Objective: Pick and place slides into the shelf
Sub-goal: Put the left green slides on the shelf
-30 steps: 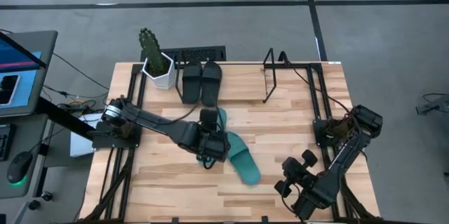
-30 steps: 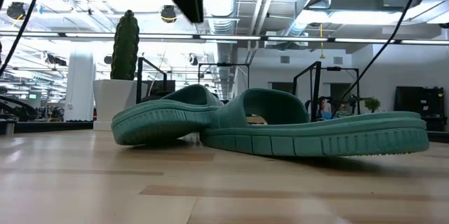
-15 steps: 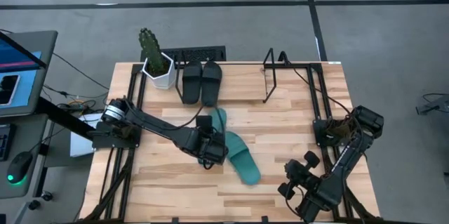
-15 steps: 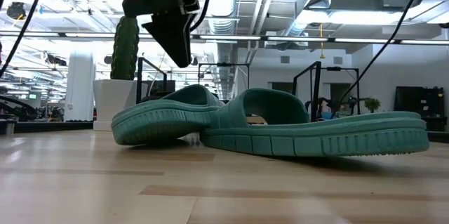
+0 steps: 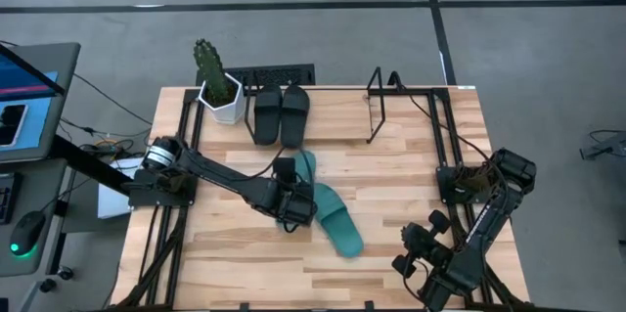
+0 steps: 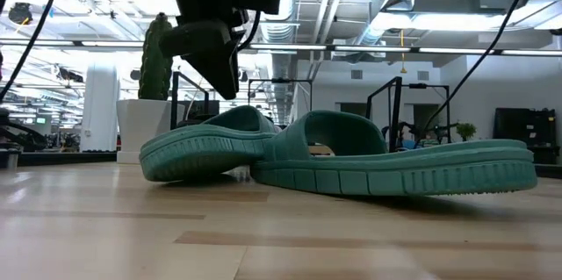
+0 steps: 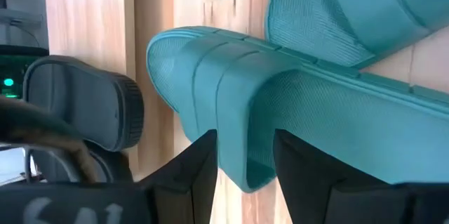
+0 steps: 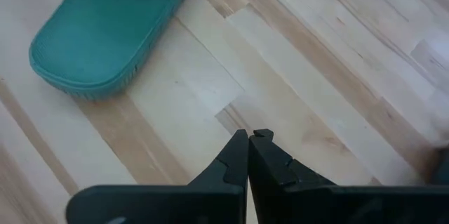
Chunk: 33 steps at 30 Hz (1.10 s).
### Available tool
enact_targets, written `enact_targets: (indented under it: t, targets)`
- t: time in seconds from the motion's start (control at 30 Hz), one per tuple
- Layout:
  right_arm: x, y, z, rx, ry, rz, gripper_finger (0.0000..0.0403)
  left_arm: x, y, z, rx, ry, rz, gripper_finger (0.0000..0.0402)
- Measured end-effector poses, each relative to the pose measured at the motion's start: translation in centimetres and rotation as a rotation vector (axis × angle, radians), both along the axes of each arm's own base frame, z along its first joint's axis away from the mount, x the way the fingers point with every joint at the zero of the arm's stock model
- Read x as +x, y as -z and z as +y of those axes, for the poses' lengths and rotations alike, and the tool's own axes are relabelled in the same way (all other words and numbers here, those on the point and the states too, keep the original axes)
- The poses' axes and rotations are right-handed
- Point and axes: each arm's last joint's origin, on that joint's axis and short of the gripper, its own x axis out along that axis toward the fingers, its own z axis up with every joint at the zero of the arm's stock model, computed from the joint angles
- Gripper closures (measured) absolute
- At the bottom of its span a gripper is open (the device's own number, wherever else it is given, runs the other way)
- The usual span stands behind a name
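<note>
Starting at the left edge of the overhead shot, there's a monitor [image 5: 24,87] sitting off the table. Next over, a cactus [image 5: 217,82] in a white pot stands in the upper left corner of the wooden table [image 5: 411,170]. Right beside it the two black slides [image 5: 281,112] lie side by side at the upper edge, toes pointing up the frame. I can't make out whether they're resting on any rods.

The left arm stretches from the table's left side toward the middle, and the left gripper [image 5: 293,202] sits over the strap end of one teal slide [image 5: 301,177]. In the left wrist view its two dark fingers [image 7: 193,175] are spread apart with the edge of the strap [image 7: 242,122] visible between them, so it's opened up above the strap, not squeezing it. From table height that gripper [image 6: 215,52] hangs just above the slide's strap [image 6: 233,126].

The second teal slide [image 5: 337,222] angles off toward the lower right of centre, overlapping the first one at the middle.

Further right, the shelf's upright black loop [image 5: 379,105] stands near the upper edge, well apart from the teal pair.

The right gripper [image 5: 416,253] waits over the lower right corner of the table. Its fingers [image 8: 237,157] are pressed together on nothing, above bare wood, with the teal slide's rounded end [image 8: 105,34] off in the upper left of its own view.
</note>
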Motion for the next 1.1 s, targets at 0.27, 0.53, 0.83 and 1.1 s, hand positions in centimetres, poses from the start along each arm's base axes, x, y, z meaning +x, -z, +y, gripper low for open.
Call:
enact_targets:
  t: [0.27, 0.53, 0.83, 1.1]
  targets:
    - [-0.1, 0.0, -0.1, -0.008, 0.005, 0.018, 0.0403, 0.6, 0.0, 1.1, -0.012, 0.024, 0.014, 0.0273]
    - [-0.2, -0.1, -0.2, -0.014, 0.016, 0.029, 0.0403, 0.3, 1.5, 1.5, -0.058, 0.025, 0.032, 0.0273]
    - [-0.1, -0.1, -0.5, -0.025, 0.025, 0.037, 0.0403, -0.6, 3.2, 2.1, 0.026, -0.006, 0.052, 0.0273]
    - [0.3, -0.1, -0.8, -0.027, 0.041, 0.037, 0.0403, 0.4, 3.1, 3.3, 0.026, -0.045, -0.029, 0.0273]
